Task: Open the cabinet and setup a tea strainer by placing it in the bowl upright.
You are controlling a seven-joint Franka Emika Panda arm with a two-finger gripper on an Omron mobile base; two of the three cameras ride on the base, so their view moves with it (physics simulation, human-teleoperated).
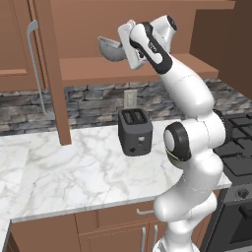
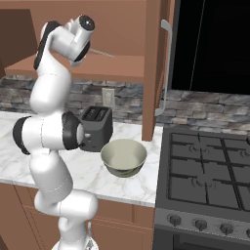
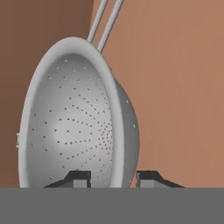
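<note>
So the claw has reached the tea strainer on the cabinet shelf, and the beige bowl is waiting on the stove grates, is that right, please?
Not quite. The bowl sits on the marble counter in front of the toaster, beside the stove, not on its grates; the right base view shows this. The rest holds: the claw straddles the tea strainer rim on the cabinet shelf.

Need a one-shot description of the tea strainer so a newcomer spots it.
Find the open reddish-brown wall cabinet above the marble counter. On its lower shelf, above the black toaster, sits the tea strainer, straddled at the rim by the gripper. It is the grey perforated half-dome, unlike the bigger beige bowl below.
</note>
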